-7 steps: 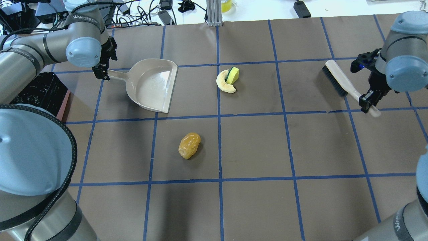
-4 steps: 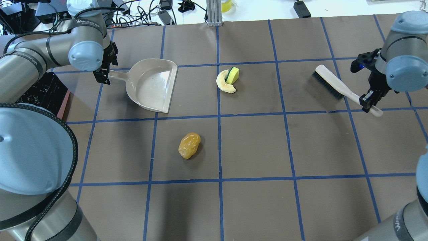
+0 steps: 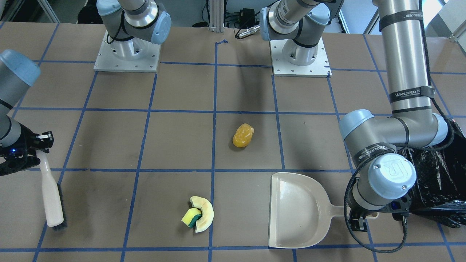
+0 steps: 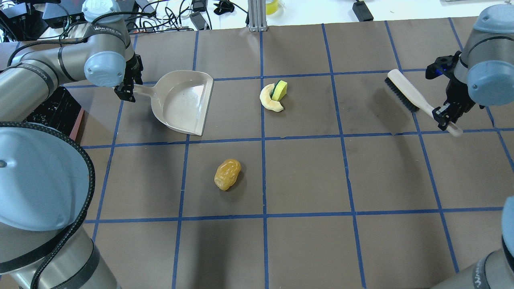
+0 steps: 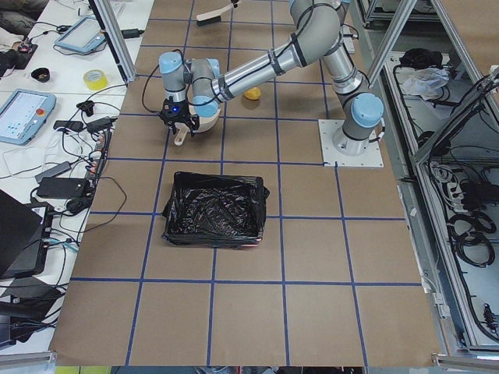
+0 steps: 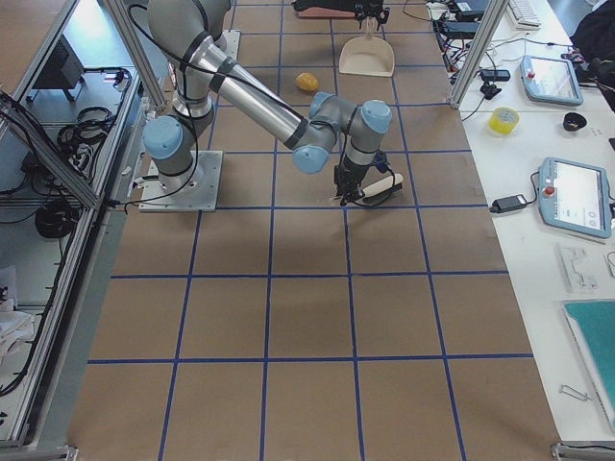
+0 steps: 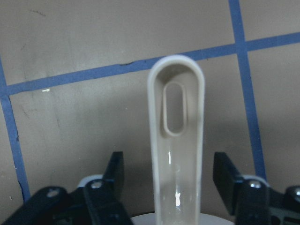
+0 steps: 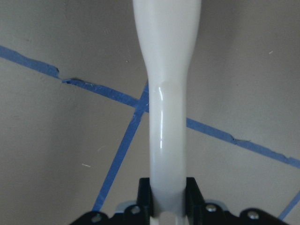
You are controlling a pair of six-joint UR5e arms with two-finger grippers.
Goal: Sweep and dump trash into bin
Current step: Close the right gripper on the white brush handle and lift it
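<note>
The amber-yellow lumpy piece (image 4: 227, 174) lies near the table's middle. The cream crescent slice (image 4: 268, 100) and the yellow-and-green sponge block (image 4: 280, 90) lie touching each other, farther back. The beige dustpan (image 4: 182, 102) rests on the table, its mouth toward them. My left gripper (image 4: 127, 86) is open, with a finger (image 7: 115, 173) on each side of the dustpan handle (image 7: 177, 140) and not touching it. My right gripper (image 4: 443, 116) is shut on the handle (image 8: 166, 93) of the white brush (image 4: 405, 94) at the far right. The bin (image 5: 214, 209), lined with a black bag, stands on my left.
Blue tape lines grid the brown table (image 4: 305, 176). Cables and small devices (image 4: 192, 16) lie beyond the far edge. The bin's black bag (image 3: 433, 174) sits close beside my left arm's elbow. The arm bases (image 3: 125, 54) are bolted at the near side.
My left gripper has lowered a little at the dustpan handle. My right gripper has moved slightly up with the brush, which swung a bit. The trash and dustpan have not moved.
</note>
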